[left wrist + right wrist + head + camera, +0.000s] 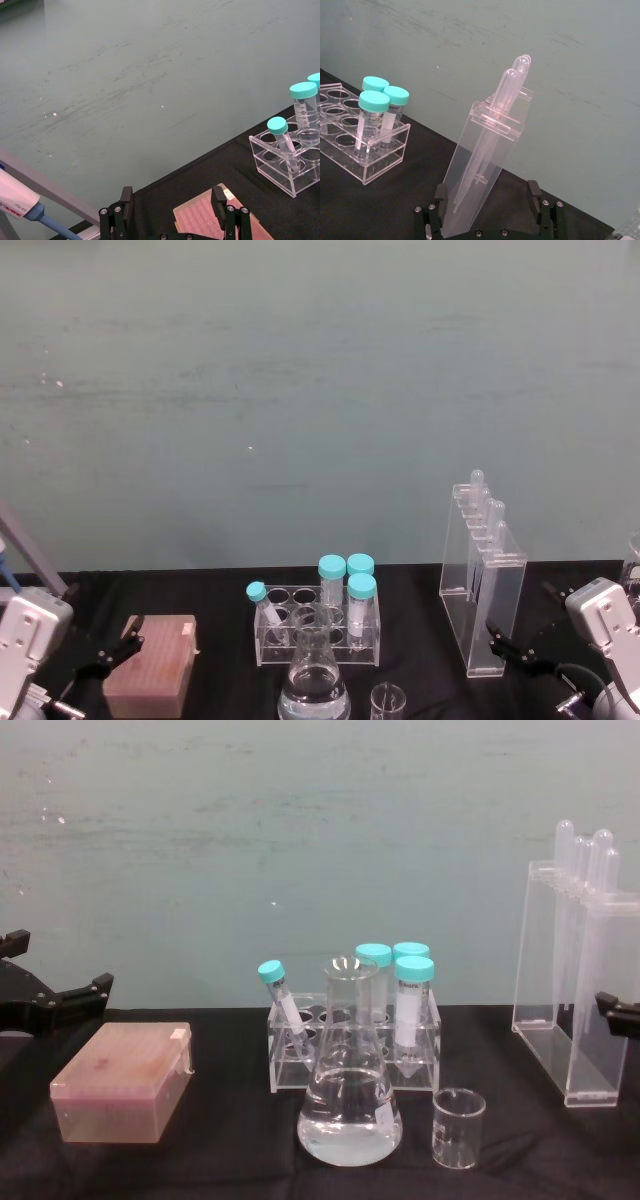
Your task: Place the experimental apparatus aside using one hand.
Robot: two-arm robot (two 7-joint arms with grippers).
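Black-fingered and spread wide, the right gripper [487, 200] has the clear stand [485, 150] rising upright just ahead, on the robot's right. The left gripper [172, 207], also spread, sits well apart by a pink box [120, 1085].

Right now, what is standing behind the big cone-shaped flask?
A clear rack holding four teal-capped tubes stands behind the flask. The flask hides the rack's middle, so its front wells there cannot be seen.
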